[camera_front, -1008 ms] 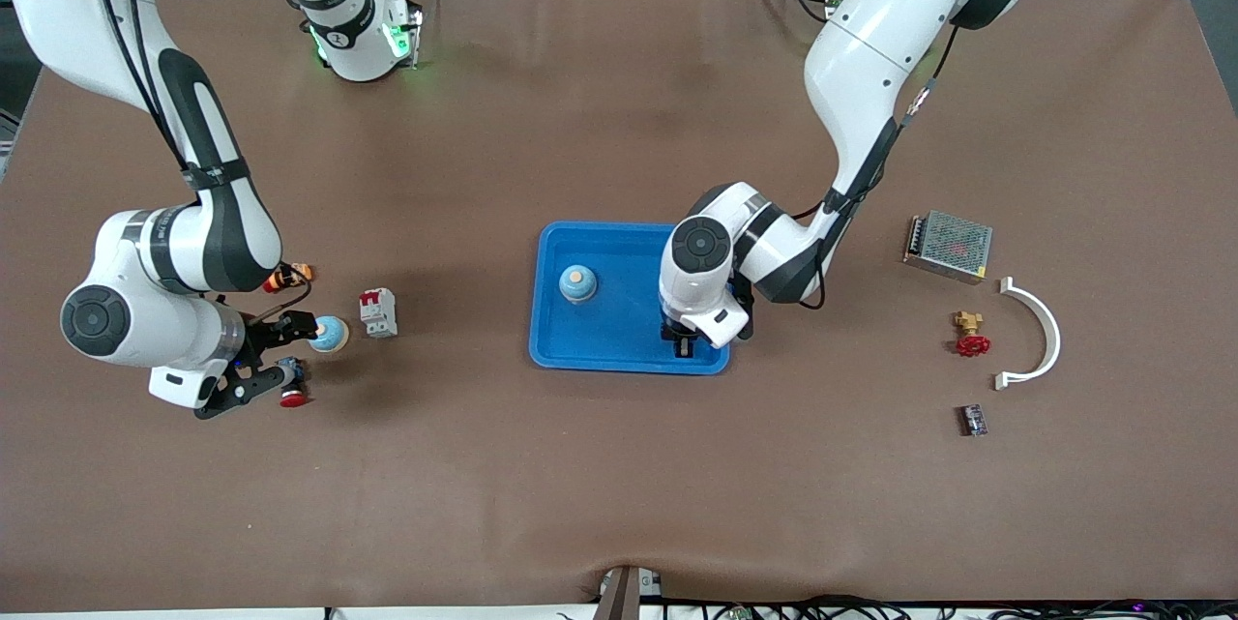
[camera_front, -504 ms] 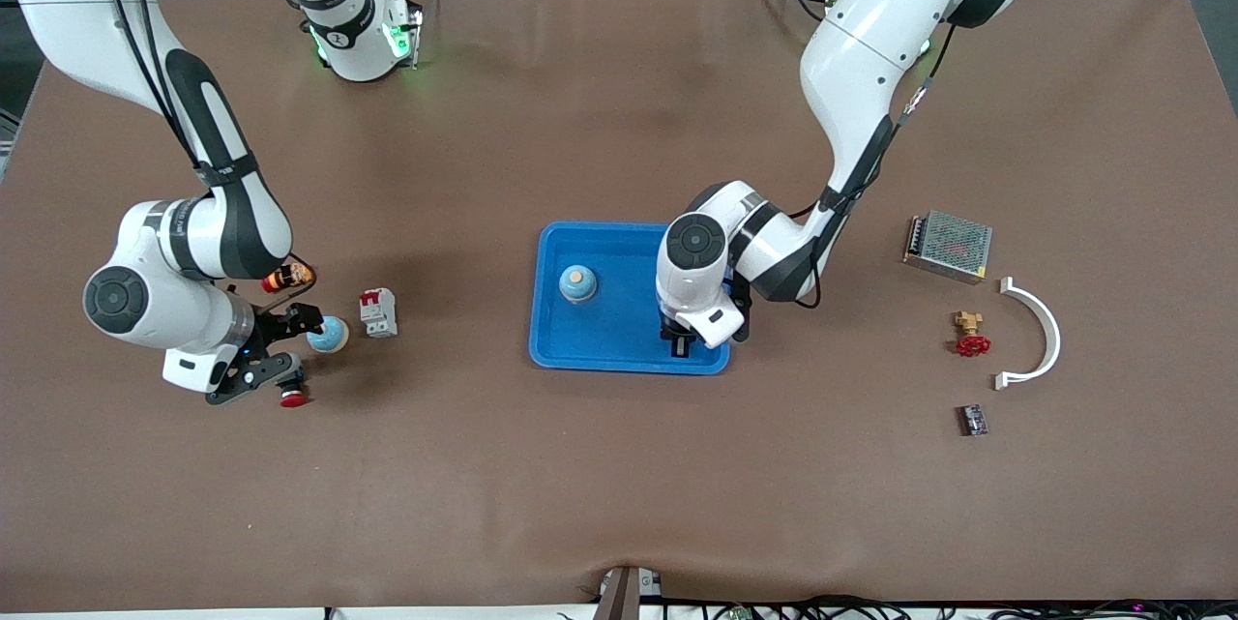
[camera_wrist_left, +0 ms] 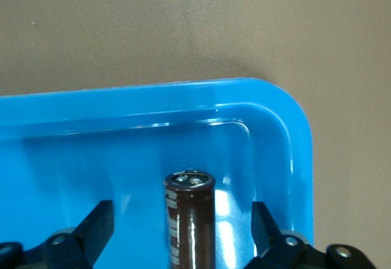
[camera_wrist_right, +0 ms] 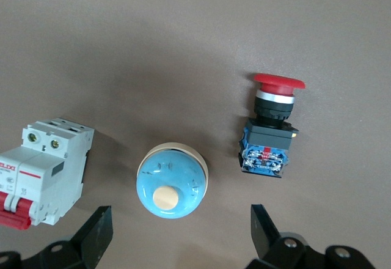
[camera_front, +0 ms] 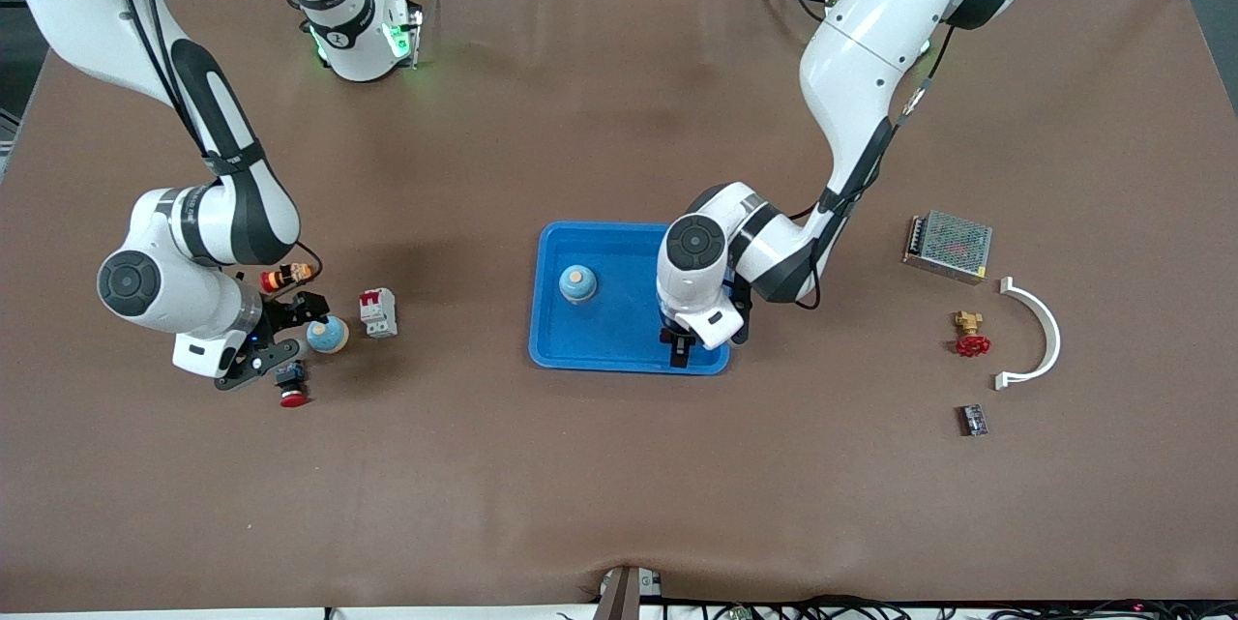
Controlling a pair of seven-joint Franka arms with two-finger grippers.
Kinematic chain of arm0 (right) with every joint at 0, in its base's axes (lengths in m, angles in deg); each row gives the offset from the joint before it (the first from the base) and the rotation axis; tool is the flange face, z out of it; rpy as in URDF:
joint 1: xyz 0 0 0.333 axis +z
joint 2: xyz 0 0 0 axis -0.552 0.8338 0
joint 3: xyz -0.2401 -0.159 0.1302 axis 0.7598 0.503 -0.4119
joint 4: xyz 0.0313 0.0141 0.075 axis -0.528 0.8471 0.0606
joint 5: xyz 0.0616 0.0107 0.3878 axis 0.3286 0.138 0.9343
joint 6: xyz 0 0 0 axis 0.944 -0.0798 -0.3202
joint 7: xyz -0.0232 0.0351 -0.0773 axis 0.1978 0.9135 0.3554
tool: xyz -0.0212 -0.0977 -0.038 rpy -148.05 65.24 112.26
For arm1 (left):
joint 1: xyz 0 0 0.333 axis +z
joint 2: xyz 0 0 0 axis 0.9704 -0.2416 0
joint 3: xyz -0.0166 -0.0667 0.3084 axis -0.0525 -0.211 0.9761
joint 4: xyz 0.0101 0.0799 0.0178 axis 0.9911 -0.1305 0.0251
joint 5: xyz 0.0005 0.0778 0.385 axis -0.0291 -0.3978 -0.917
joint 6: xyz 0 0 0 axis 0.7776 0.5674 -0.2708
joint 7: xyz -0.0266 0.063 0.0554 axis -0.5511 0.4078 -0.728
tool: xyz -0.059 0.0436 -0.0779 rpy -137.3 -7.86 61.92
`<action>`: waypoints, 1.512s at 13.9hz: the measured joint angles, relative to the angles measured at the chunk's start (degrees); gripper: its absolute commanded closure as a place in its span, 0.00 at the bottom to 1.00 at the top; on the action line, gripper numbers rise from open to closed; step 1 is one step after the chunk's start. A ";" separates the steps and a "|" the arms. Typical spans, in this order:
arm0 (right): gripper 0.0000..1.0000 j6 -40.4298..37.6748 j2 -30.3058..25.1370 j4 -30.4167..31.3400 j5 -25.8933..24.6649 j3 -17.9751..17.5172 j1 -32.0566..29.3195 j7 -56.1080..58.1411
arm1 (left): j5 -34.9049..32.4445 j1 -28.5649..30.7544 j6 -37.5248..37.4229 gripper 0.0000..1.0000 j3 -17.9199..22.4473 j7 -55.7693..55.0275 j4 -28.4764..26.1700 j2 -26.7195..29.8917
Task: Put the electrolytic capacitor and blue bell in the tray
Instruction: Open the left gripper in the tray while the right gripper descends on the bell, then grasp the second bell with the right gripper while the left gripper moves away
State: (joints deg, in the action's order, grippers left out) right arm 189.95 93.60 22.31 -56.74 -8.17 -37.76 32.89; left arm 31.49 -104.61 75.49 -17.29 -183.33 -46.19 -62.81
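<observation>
lying on its side in the shallow bright blue tray [camera_front: 619,349], the dark brown cylindrical capacitor [camera_wrist_left: 189,220] sits free between the left gripper [camera_wrist_left: 183,235]'s spread jaws; right gripper [camera_wrist_right: 180,235], wide open and empty, brackets a round blue bell [camera_wrist_right: 172,181] on the table, ready to grasp.

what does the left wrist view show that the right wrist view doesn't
Only the left wrist view: the capacitor lying on its side in a corner of the blue tray, between the open left gripper fingers, apart from both.

Only the right wrist view: a blue bell between a circuit breaker and a red push button, with the open right gripper over it.

Both: the brown table.
</observation>
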 measured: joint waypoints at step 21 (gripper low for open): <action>0.00 10.77 2.27 4.91 0.00 -0.30 0.03 0.00 | 0.82 4.11 -17.41 0.00 0.03 26.59 5.74 6.00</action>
State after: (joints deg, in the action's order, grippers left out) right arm 200.71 95.87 27.22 -56.74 -8.47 -37.72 32.89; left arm 32.31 -100.50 58.08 -17.26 -156.74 -40.44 -56.81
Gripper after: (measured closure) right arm 0.000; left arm 0.000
